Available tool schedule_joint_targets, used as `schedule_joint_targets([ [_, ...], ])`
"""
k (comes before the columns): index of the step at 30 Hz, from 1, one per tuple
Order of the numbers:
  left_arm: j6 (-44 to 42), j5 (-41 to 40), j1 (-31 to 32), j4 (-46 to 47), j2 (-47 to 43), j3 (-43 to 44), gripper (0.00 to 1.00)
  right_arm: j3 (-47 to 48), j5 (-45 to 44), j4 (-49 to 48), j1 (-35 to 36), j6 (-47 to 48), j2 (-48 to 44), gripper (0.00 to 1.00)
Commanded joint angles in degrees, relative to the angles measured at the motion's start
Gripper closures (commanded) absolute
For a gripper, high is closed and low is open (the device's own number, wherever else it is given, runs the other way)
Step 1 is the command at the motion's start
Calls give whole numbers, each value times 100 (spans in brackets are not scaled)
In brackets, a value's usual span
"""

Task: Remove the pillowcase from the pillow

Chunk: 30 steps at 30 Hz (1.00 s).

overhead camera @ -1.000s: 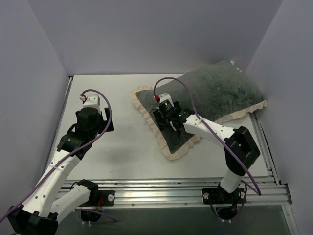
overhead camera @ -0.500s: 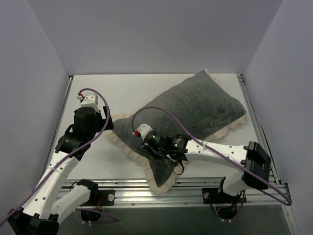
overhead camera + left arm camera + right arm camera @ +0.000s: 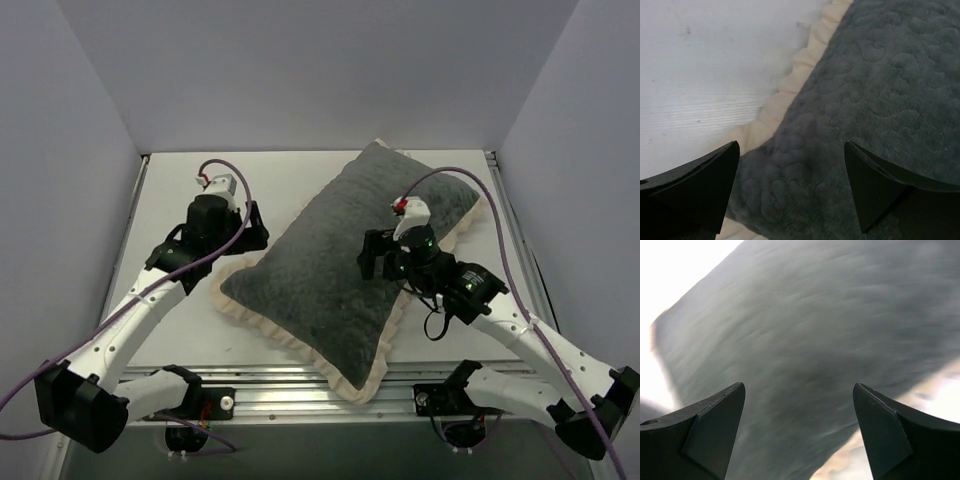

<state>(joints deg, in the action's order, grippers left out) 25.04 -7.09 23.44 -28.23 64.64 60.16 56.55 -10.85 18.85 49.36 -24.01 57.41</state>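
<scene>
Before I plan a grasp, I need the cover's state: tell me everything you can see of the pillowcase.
The pillowcase is dark grey, fuzzy, with a swirled pattern and a cream ruffle round its edge. Plumply filled, it lies grey face up, diagonal on the white table, near corner over the metal rail. The left gripper and right gripper are open above it; no opening shows.

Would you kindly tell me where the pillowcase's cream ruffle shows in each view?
Top external: the cream ruffle borders the cover's left and near edges.
Left wrist: a diagonal band from top centre to lower left.
Right wrist: a blurred pale strip at the bottom right.
Shared landmark: the pillowcase's dark grey fuzzy face, beside the ruffle in all three.
</scene>
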Motion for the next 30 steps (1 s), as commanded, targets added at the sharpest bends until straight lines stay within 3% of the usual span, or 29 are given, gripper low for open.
schedule_joint_targets([
  [1,580,7,485,511,328,93,6,-477,231,-135,-1040,-192,-19,15],
  [2,790,24,564,581,408,-47,5,-557,485,-380,-1608,-166,59,15],
  [5,1212,313,810,810,628,-398,5,-820,1488,-1099,-2306,-86,498,14],
  [11,1793,376,1487,819,331,-1128,5,-506,2164,-2288,-2414,186,1842,14],
  [15,2005,157,1830,163,-328,-1393,5,178,2482,-2500,-2432,327,2686,14],
  [22,1584,-660,1857,-781,-1603,-770,5,742,2421,-2089,-2764,608,2688,6],
  [27,776,-1136,1734,-720,-1174,82,6,752,3026,-2026,-3766,363,2547,0],
  [30,502,-918,1366,-325,-630,408,6,874,3633,-2131,-4162,301,2766,0],
])
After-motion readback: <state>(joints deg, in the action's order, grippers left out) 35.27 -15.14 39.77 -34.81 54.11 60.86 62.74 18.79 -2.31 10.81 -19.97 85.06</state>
